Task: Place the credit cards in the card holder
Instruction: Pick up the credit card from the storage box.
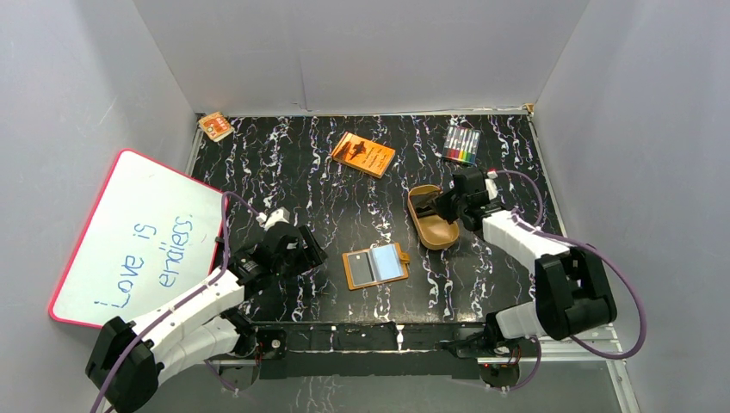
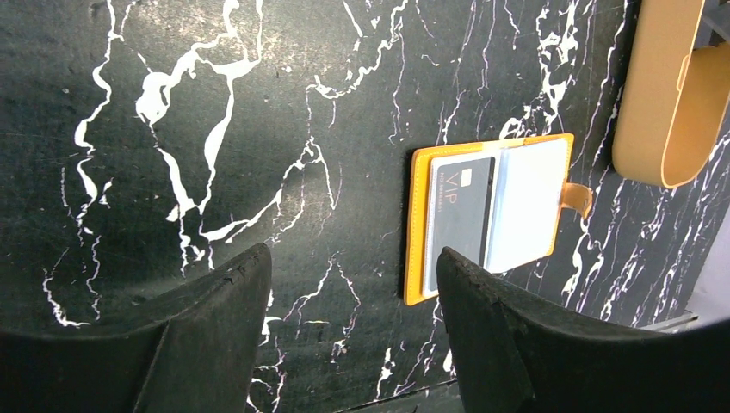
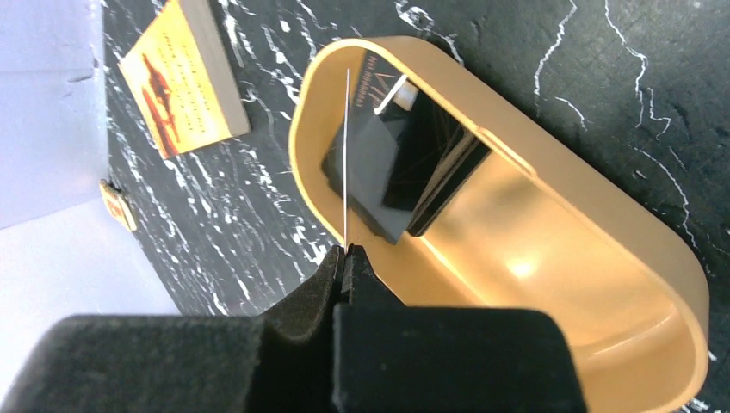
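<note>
Credit cards (image 3: 430, 176) are found in two places. Several black ones lie stacked askew at one end of the tan oval tray (image 3: 551, 284). One black VIP card (image 2: 465, 211) sits in the left pocket of the card holder (image 1: 376, 266), which lies open and flat on the tabletop (image 1: 284, 163) with its snap tab to the right.

Left arm: it stretches low from its base at the near-left corner, reaching forward and to the right. The left claw (image 1: 312, 256) hangs over bare tabletop just left of the card holder. Its fingers are well apart with nothing between them.

Right arm: it is folded at the elbow near the right edge, with the forearm running back and leftward to the tray. The right claw (image 3: 344, 258) is over the tray's interior. Its fingers are pressed together on a single thin card (image 3: 346, 155), seen edge-on as a pale line rising from the tips.

Surface: black marble pattern with white veins. From the left:
- A red-bordered whiteboard (image 1: 138, 237) with blue handwriting lies off the left edge, against the wall.
- A small orange box (image 1: 215, 126) is at the back-left corner.
- An orange book (image 1: 363, 154) with black print is at back centre.
- A pack of coloured markers (image 1: 462, 144) is at back right, behind the tray.

The tray stands right of the holder and apart from it.

Room: plain pale grey walls stand at the left, back and right.
</note>
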`<state>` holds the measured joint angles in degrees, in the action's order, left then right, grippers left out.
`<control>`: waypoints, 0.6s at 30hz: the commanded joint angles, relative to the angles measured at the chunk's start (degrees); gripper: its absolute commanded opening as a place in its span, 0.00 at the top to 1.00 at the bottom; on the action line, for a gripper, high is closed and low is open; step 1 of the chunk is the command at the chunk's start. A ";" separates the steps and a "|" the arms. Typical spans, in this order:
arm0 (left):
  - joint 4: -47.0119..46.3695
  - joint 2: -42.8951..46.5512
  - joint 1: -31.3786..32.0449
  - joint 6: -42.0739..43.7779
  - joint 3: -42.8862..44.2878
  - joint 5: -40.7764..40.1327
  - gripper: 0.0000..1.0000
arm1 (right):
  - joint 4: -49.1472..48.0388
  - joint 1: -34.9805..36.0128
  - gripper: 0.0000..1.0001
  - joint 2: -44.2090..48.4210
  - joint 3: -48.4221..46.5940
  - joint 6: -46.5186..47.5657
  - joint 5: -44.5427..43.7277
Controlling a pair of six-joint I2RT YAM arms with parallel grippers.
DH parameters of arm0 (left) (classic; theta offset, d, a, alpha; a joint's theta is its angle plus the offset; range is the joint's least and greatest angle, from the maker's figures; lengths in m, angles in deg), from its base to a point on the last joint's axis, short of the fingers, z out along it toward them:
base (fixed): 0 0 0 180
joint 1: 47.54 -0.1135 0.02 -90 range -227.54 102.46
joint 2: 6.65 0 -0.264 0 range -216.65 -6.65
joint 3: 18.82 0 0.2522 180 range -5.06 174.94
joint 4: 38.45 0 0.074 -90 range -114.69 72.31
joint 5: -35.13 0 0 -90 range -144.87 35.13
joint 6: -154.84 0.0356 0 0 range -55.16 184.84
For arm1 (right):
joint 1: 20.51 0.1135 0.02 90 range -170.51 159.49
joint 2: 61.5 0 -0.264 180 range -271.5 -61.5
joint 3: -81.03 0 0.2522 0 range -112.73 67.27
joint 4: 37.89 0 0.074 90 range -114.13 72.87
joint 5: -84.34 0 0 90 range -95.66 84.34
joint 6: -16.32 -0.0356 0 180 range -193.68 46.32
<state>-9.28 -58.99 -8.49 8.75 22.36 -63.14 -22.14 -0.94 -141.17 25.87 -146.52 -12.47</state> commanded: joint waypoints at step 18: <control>0.54 -8.40 8.87 9.43 14.42 -0.48 0.25 | 27.76 -0.01 1.00 22.33 -7.04 44.63 28.62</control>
<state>-7.54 -62.45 -4.16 16.45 32.01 -62.05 -1.65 -0.98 -122.54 15.32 -115.19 2.52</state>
